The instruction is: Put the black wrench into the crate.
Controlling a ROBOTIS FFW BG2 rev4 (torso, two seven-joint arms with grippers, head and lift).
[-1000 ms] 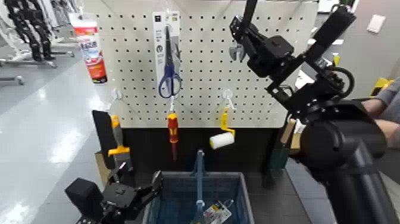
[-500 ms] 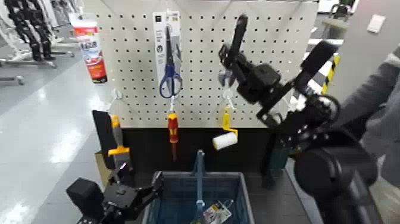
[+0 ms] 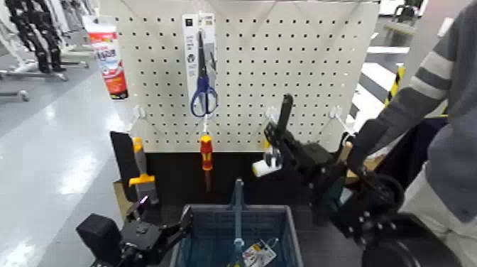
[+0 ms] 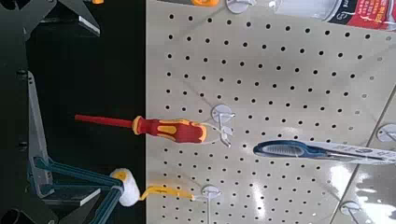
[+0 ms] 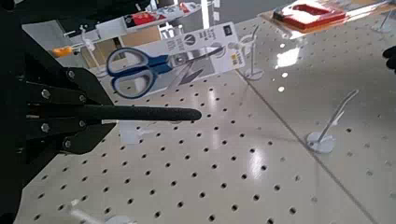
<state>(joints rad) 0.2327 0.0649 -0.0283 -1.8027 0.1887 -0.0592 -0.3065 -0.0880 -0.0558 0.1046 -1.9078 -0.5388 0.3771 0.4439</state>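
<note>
Black wrench in the right gripper, still to go in the crate

At the far left of the head view, a white-and-red tube hangs on the pegboard. Below it hangs a scraper with an orange-yellow handle, a dark flat blade beside it. The left gripper waits low at the left side of the crate, its fingers spread apart with nothing between them.

Next come the blue-handled scissors, hanging on their white card, and under them the red-and-yellow screwdriver, upright with its shaft down. The blue-grey crate stands below the board, its thin arched handle raised; a small packet lies inside.

To the right of the handle hangs a small roller with a white sleeve, partly covered by the right arm's load. That load is the black wrench: the right gripper has its fingers closed on it, and the slim bar juts out past them. The wrench is in front of the board, outside the crate and higher than its rim.

At the far right stands a person in a grey top with light stripes on the sleeve, behind the right arm.
</note>
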